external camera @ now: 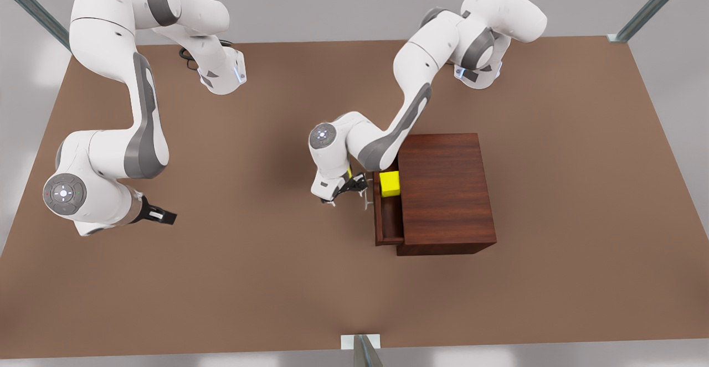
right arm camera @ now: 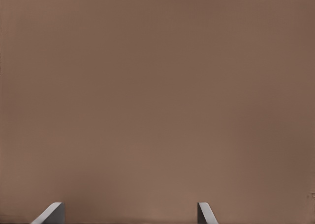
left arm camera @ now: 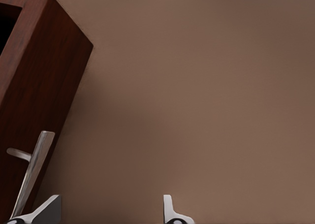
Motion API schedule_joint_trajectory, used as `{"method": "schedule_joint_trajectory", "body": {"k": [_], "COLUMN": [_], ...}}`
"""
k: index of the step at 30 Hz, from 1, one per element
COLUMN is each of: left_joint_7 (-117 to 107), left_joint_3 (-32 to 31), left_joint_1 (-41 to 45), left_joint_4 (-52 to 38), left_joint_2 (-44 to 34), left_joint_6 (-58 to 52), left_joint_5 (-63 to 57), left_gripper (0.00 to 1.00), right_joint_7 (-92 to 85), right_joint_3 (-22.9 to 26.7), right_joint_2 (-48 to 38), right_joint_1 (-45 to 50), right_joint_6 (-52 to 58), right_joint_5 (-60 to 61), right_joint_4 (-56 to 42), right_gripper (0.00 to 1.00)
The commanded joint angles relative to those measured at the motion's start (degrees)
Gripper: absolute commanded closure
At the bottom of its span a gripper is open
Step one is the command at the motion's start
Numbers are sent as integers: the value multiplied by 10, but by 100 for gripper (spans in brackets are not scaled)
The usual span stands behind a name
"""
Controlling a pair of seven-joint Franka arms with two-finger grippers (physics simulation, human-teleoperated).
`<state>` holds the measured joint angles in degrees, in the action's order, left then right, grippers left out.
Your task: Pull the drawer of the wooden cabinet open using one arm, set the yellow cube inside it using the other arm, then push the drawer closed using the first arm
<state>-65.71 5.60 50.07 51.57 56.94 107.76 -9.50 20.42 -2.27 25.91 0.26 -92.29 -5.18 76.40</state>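
The wooden cabinet [external camera: 446, 190] stands right of the table's middle in the front view. Its drawer [external camera: 388, 220] is pulled partly out toward the front view's left, and the yellow cube [external camera: 390, 184] lies inside it at the far end. The silver bar handle [left arm camera: 32, 177] sits on the drawer's front panel [left arm camera: 42, 86]. My left gripper [external camera: 346, 194] is open just in front of that panel; one of its fingers [left arm camera: 49, 208] is close beside the handle, with nothing between the two. My right gripper [external camera: 163, 216] waits open and empty over bare table at the front view's left.
The brown table [external camera: 249, 278] stretches wide around the cabinet. Metal frame posts [external camera: 363, 350] stand at its near edge and far corners. The left arm's elbow [external camera: 388, 140] reaches over the cabinet's far left corner.
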Motion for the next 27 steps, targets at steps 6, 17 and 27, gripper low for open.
{"method": "schedule_joint_trajectory", "body": {"k": [6, 17, 27], "left_joint_7": [156, 301, 469], "left_joint_3": [1, -2, -1], "left_joint_1": [-33, -175, -323], "left_joint_4": [0, -2, 356], "left_joint_2": [-12, -253, -488], "left_joint_6": [-78, -273, -81], "left_joint_5": [1, 81, 144], "left_gripper": [0, 0, 0], "right_joint_7": [-144, -145, -153], "right_joint_3": [1, 1, 4], "right_joint_2": [-1, -1, -96], "right_joint_1": [0, -1, -19], "right_joint_6": [0, 0, -5], "right_joint_5": [-2, -3, 17], "right_joint_4": [0, 0, 142], "right_gripper": [0, 0, 0]}}
